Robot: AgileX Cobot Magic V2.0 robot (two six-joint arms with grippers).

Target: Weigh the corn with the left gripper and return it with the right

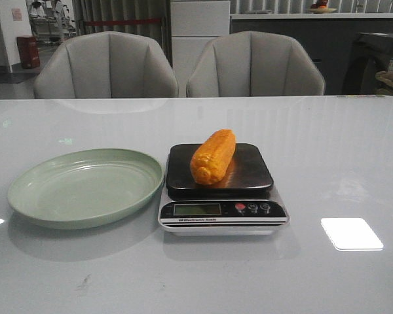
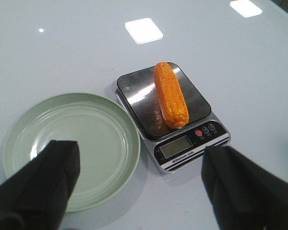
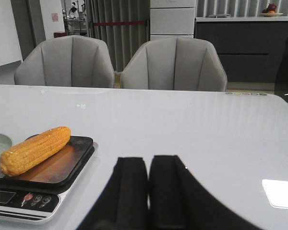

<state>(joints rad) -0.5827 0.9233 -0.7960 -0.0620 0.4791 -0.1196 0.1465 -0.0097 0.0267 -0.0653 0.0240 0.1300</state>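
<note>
1 of 2 steps looks done: the corn (image 1: 213, 156) lies on the black platform of the scale (image 1: 223, 209), free of both claws, beside the bare green plate (image 1: 85, 186). The left gripper (image 2: 139, 184) hangs above with fingers spread wide, released. The right gripper (image 3: 149, 191) waits nearby, fingers pressed together on nothing; returning the corn remains.

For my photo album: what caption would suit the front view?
Orange-yellow corn cob lying on a black-topped digital kitchen scale, empty pale green round plate beside it on the glossy white table.
</note>
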